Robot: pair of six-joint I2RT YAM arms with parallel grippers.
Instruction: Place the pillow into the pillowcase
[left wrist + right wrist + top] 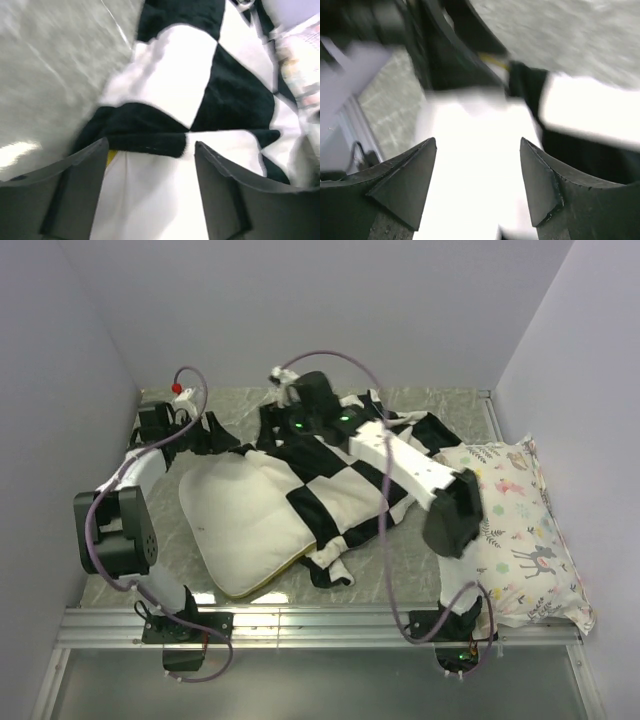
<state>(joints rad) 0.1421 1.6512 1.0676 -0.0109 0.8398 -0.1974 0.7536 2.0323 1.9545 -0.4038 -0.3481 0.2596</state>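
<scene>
The white pillow [245,515] with its yellow edge lies at the middle left of the table, its far right part under the black-and-white checkered pillowcase [345,475]. My left gripper [220,435] hovers at the pillow's far corner. In the left wrist view the left gripper [150,145] is open over the white pillow [150,200], with the pillowcase's black hem [150,142] just past its fingertips. My right gripper [272,430] is at the case's far left edge. In the blurred right wrist view the right gripper [478,141] is open over white fabric and holds nothing.
A white pillow printed with deer and plants [520,530] lies along the right wall. Walls close in the table on the left, back and right. A metal rail [320,620] runs along the near edge, where both arm bases are bolted.
</scene>
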